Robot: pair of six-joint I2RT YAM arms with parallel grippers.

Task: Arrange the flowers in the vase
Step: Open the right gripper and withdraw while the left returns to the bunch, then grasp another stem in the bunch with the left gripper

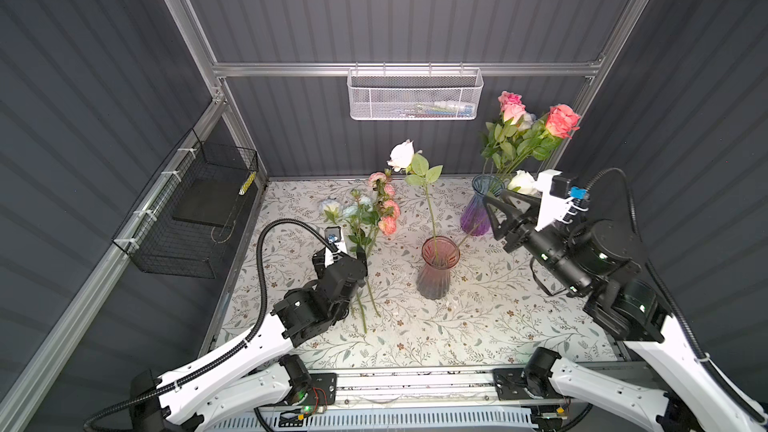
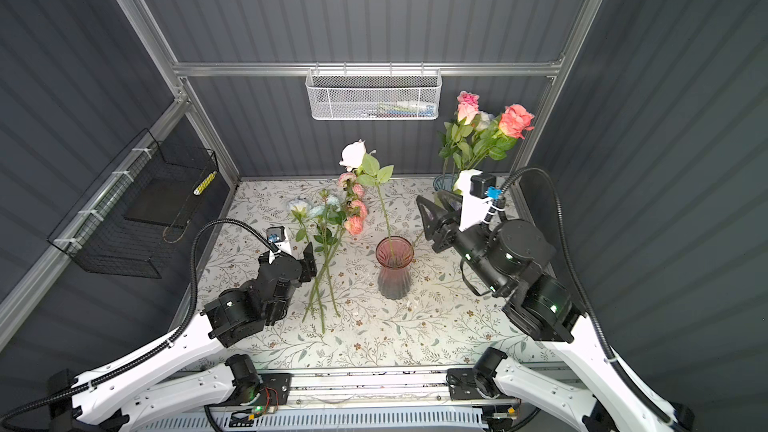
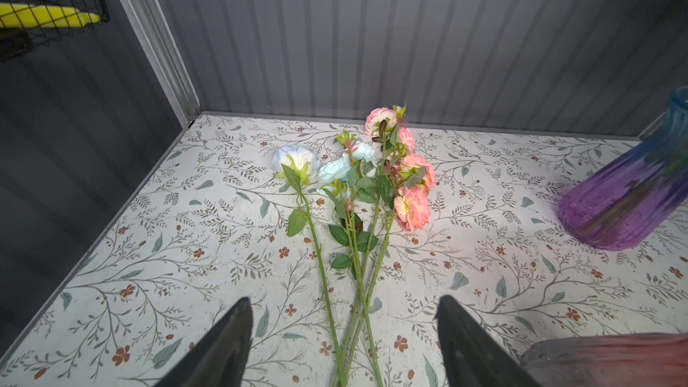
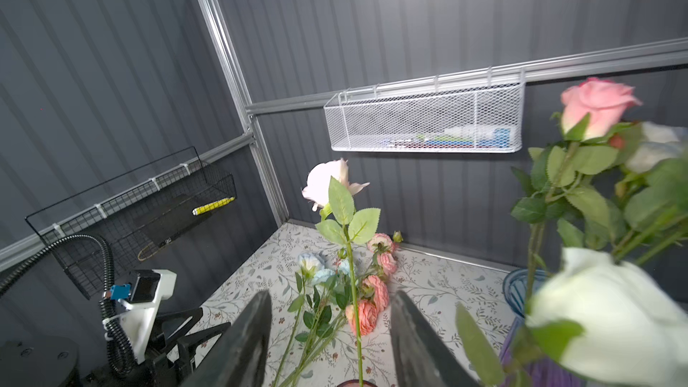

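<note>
Left wrist: flowers (image 3: pixel 353 217) pale blue, coral, leafy, green-stemmed, lying crossed.

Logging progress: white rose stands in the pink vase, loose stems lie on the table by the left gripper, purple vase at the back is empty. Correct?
Not quite: the purple vase is not empty. It holds several leafy roses, pink and white, as both top views show. The rest stands: the white rose is in the pink vase, and loose stems lie by the left gripper.
</note>
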